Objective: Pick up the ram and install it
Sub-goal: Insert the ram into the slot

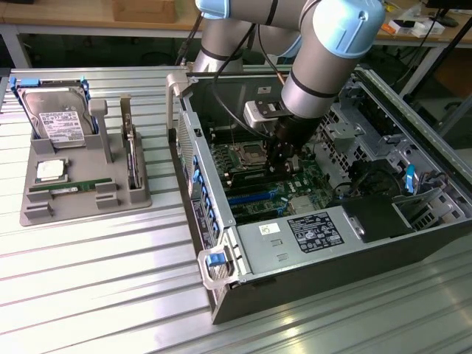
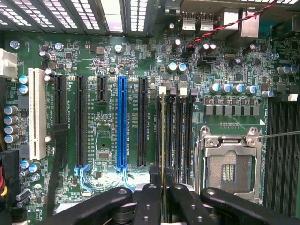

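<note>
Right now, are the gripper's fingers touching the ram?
Touching. The wrist view shows the fingers clamped against both faces of the ram, seen edge-on, with no gap visible.

- The exterior view is taken from above and off the arm [image 1: 324, 66], angled down across the ribbed surface [image 1: 88, 273] onto the open computer case [image 1: 332, 276] at middle distance.
- The wrist view is aimed straight down past the fingers [image 2: 180, 201], close above the motherboard [image 2: 105, 136].
- The motherboard and its processor socket [image 1: 247, 155] are shared by both views.
</note>
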Motion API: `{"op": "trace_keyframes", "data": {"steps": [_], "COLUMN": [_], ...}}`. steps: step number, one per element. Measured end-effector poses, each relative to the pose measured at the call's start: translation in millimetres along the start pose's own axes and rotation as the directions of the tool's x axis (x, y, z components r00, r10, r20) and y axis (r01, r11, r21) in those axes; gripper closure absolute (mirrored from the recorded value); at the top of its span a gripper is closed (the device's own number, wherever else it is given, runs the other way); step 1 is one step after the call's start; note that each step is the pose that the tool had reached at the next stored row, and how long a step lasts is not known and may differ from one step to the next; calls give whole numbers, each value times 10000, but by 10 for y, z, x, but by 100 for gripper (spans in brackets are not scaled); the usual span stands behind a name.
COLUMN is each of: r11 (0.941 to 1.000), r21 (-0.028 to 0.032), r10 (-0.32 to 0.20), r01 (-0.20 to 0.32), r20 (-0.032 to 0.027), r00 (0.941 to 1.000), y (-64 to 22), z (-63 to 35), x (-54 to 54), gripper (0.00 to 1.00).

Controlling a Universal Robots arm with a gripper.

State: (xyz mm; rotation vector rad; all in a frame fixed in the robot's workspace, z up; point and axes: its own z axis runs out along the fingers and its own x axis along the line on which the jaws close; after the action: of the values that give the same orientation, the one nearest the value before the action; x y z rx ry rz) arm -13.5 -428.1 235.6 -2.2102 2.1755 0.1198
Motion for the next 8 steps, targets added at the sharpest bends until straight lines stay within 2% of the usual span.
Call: {"op": "trace_keyframes", "data": {"steps": [3,5,8], "r11": [10000,10000,10000], "r21": [15,49,50], "r10": [0,10,16], "r01": [0,-10,-16], "r20": [-2,-3,-1], "r00": [10000,10000,10000], "y": [6,21,21], "z": [-1,1,1], "x": [0,0,0], "gripper": [87,87,87]}}
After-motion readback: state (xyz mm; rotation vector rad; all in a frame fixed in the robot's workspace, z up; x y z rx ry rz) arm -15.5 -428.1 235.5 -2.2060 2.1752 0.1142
